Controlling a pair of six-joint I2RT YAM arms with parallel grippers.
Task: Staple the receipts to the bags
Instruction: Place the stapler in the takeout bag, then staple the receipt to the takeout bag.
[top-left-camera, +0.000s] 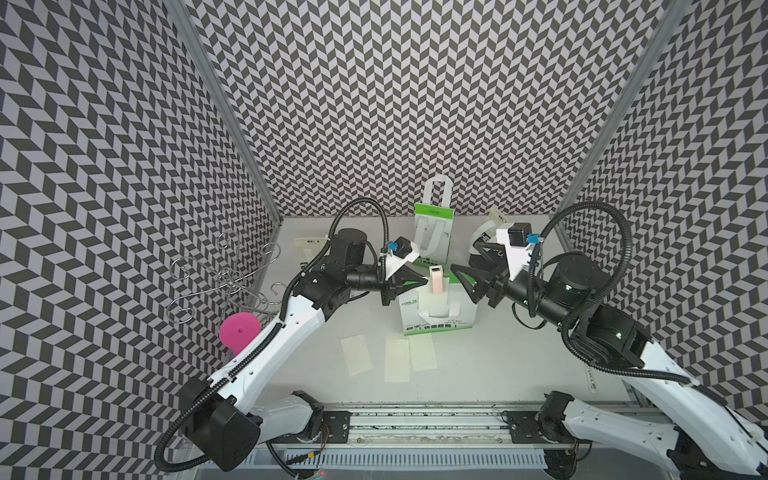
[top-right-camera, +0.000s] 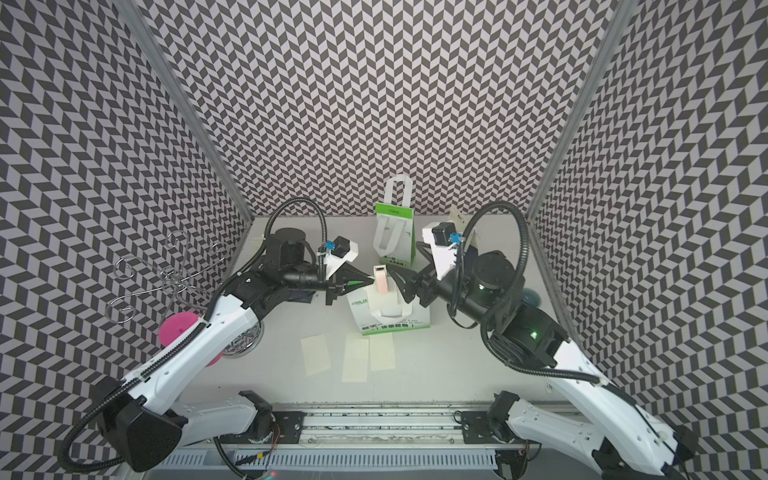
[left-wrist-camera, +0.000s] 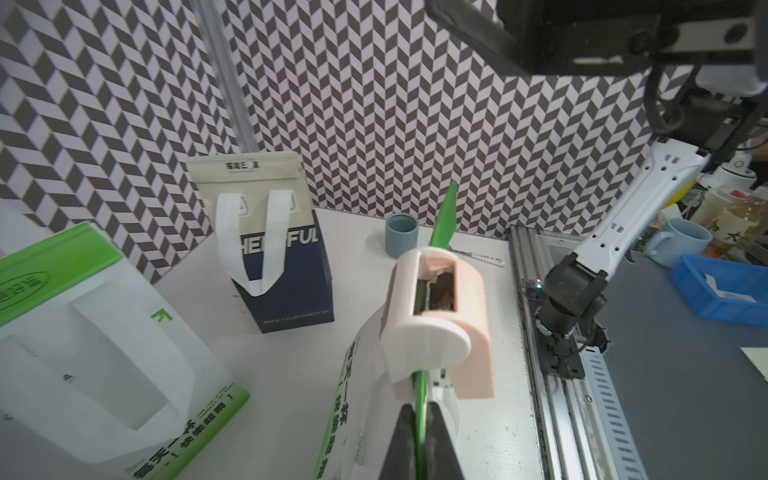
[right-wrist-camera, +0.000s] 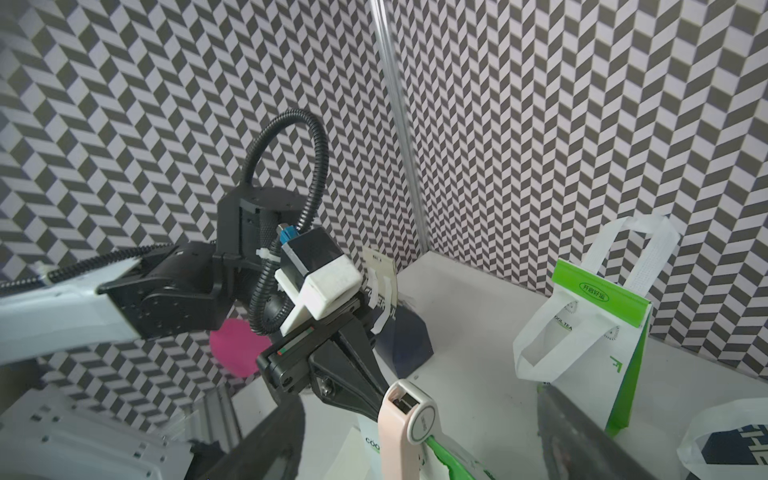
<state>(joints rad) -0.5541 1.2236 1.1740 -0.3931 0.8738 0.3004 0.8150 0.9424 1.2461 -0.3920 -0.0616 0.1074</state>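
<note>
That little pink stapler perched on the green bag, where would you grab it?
I'd grip the pink stapler across its pink and white halves, above the green bag's folded top edge that it straddles. Come from the robot's right, where the right gripper stands open; the left gripper, shut on that edge, blocks the other side.

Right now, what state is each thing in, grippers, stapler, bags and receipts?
Left gripper: shut on the near green bag's top edge.
Right gripper: open, empty.
Stapler: straddling that edge, held by neither gripper.
Near green bag: upright, top pinched closed.
Far green bag: upright, untouched.
Navy bags: upright.
Three receipts: lying flat and loose on the table.
</note>
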